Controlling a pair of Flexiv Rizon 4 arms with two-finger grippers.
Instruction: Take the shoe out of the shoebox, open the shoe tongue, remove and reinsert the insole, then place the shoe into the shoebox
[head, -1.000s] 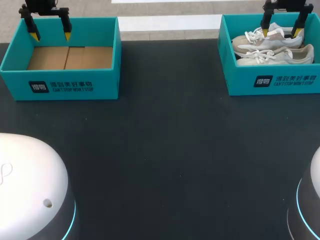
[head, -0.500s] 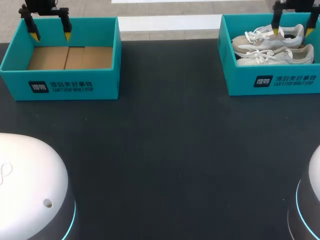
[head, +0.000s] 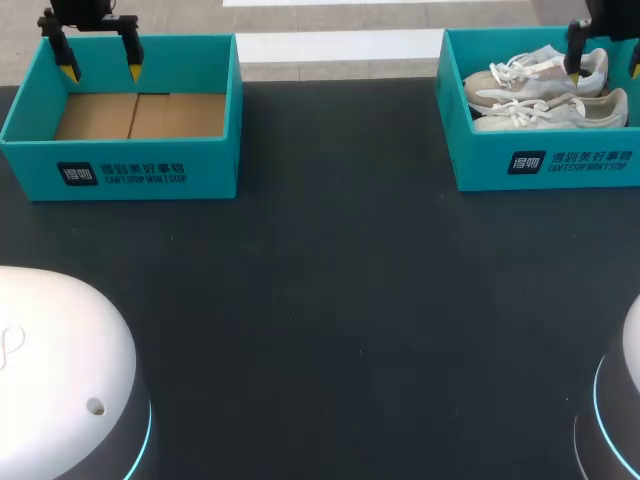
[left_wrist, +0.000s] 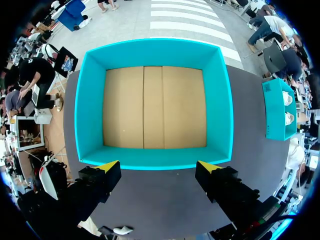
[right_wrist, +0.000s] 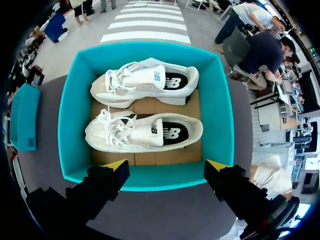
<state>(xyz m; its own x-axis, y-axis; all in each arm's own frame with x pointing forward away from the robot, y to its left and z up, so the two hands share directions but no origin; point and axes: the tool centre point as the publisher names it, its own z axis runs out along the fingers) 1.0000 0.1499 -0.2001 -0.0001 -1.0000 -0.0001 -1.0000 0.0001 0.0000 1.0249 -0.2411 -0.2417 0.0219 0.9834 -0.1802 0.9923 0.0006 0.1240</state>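
No step looks done yet: both white sneakers (right_wrist: 145, 132) lie in the teal shoebox (right_wrist: 70, 125) just ahead of the wide-open, empty right gripper (right_wrist: 167, 167), while the left gripper (left_wrist: 159, 167) hangs equally open beside an empty shoebox (left_wrist: 220, 100).

Teal cardboard shoebox (head: 480, 160) clipped by head view's edge, right gripper (head: 606, 70) half cut off, heel of white sneaker (head: 525, 75) partly hidden

Two white shoes (right_wrist: 142, 134) lie side by side in the shoebox (right_wrist: 70, 125).

Black table (head: 340, 300), matte dark top
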